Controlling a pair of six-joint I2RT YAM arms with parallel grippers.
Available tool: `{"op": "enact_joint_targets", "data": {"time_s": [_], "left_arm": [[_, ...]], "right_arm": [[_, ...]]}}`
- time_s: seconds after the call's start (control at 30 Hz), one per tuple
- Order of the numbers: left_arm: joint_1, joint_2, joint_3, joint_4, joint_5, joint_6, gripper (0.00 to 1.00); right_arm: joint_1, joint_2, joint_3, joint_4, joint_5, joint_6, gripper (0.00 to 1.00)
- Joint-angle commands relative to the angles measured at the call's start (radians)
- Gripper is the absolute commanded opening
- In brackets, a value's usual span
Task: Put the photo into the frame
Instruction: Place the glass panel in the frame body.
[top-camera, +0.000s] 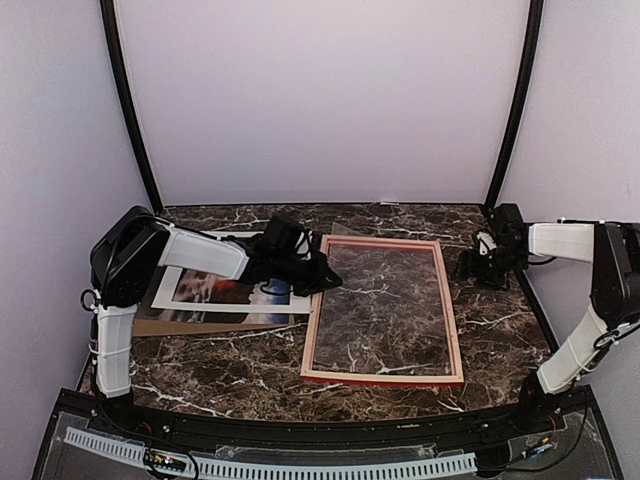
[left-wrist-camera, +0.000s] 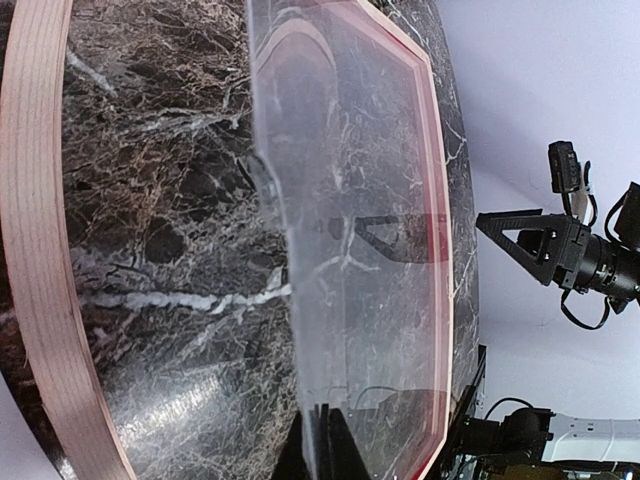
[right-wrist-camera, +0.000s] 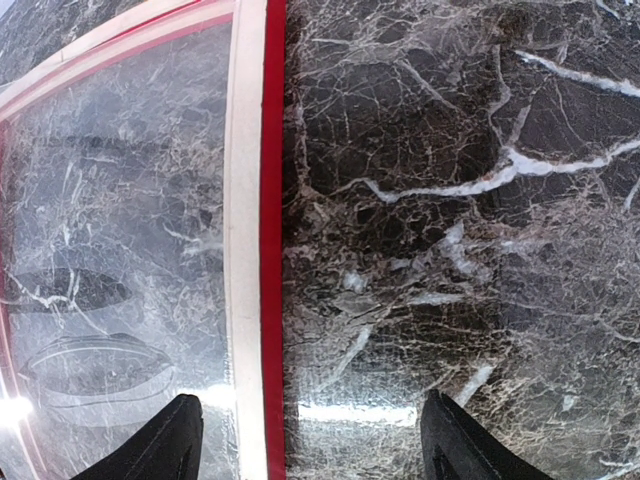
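Observation:
The frame (top-camera: 383, 377) lies flat at the table's centre, pale wood side up. Its rail also shows in the left wrist view (left-wrist-camera: 30, 250) and in the right wrist view (right-wrist-camera: 247, 200), red along the outer side. My left gripper (top-camera: 300, 265) is shut on the left edge of the clear pane (left-wrist-camera: 350, 200), which stands tilted up over the frame; the thin sheet runs between my left gripper's (left-wrist-camera: 325, 445) dark fingers. The photo (top-camera: 230, 292) lies left of the frame, partly under my left arm. My right gripper (top-camera: 478, 262) is open, its fingertips (right-wrist-camera: 185, 440) either side of the frame's right rail.
A white mat border (top-camera: 175, 290) surrounds the photo, and a brown cardboard board (top-camera: 190, 326) lies beneath both at the table's left. Black uprights (top-camera: 128, 100) stand at the back corners. The dark marble table (top-camera: 250, 360) shows in front of the frame.

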Motion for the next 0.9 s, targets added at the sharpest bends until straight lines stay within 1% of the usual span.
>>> {"op": "enact_joint_targets", "data": {"time_s": [0.0, 0.87], "left_arm": [[-0.004, -0.048, -0.014, 0.003, -0.006, 0.009, 0.00], [-0.007, -0.049, -0.008, -0.012, -0.012, 0.022, 0.00]], "right_arm": [[0.008, 0.002, -0.003, 0.009, 0.010, -0.007, 0.76], [0.008, -0.009, -0.010, 0.008, 0.006, -0.006, 0.76]]}}
